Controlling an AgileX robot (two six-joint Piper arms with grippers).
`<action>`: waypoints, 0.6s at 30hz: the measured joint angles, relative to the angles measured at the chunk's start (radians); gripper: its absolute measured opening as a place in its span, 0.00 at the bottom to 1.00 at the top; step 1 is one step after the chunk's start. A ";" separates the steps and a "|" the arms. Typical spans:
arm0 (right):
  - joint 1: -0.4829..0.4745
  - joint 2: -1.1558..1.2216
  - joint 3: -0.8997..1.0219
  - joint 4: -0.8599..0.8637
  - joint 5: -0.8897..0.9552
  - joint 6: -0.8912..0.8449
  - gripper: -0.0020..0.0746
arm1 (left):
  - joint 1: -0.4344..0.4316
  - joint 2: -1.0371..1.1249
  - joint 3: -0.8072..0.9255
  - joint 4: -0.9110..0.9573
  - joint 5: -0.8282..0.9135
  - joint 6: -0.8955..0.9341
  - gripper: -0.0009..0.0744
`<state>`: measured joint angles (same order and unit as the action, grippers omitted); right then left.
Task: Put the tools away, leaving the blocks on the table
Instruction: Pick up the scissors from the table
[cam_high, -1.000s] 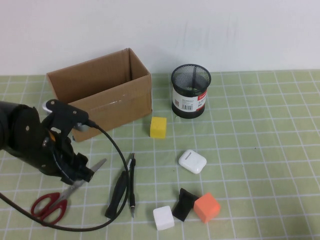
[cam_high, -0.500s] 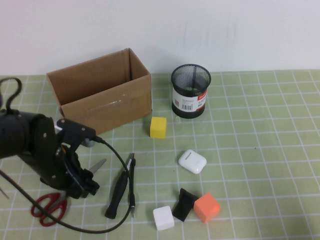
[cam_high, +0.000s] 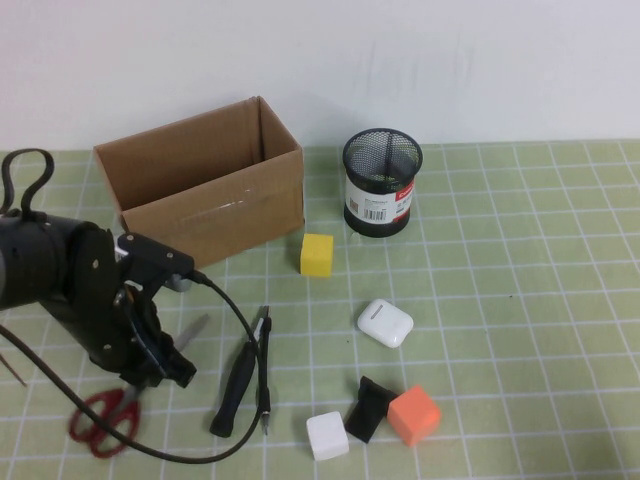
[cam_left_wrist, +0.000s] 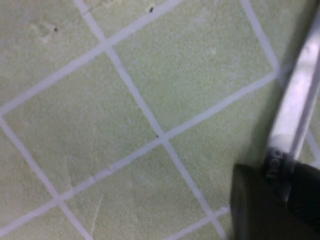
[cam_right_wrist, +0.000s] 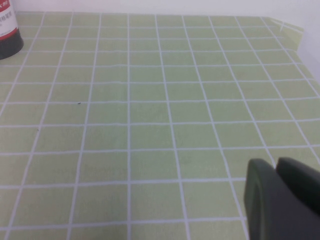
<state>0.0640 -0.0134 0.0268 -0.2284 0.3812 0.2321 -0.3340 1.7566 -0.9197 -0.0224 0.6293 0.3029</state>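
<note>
Left gripper (cam_high: 160, 372) is down low on the scissors (cam_high: 110, 410), over the middle of them. Red handles poke out toward the robot, blades point away toward the box (cam_high: 200, 190). Its fingers (cam_left_wrist: 255, 205) look closed around a blade. Right gripper (cam_right_wrist: 280, 200) waits far off, out of reach of the tools; it is closed.

The left arm bends low at the near left, its left gripper (cam_high: 160, 368) pressed down near the surface, while the right gripper (cam_right_wrist: 282, 200) hangs parked, fingers together.
</note>
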 joint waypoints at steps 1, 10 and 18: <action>0.000 0.000 0.000 0.000 0.000 0.000 0.02 | 0.000 0.000 0.000 0.008 0.002 0.000 0.13; 0.000 0.000 0.000 0.000 0.000 0.000 0.02 | -0.005 -0.012 -0.009 0.028 0.060 0.011 0.12; 0.000 0.000 0.000 0.000 0.000 0.000 0.02 | -0.005 -0.177 -0.063 0.022 0.156 0.114 0.12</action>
<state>0.0640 -0.0134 0.0268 -0.2284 0.3812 0.2321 -0.3391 1.5798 -0.9826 0.0000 0.7852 0.4169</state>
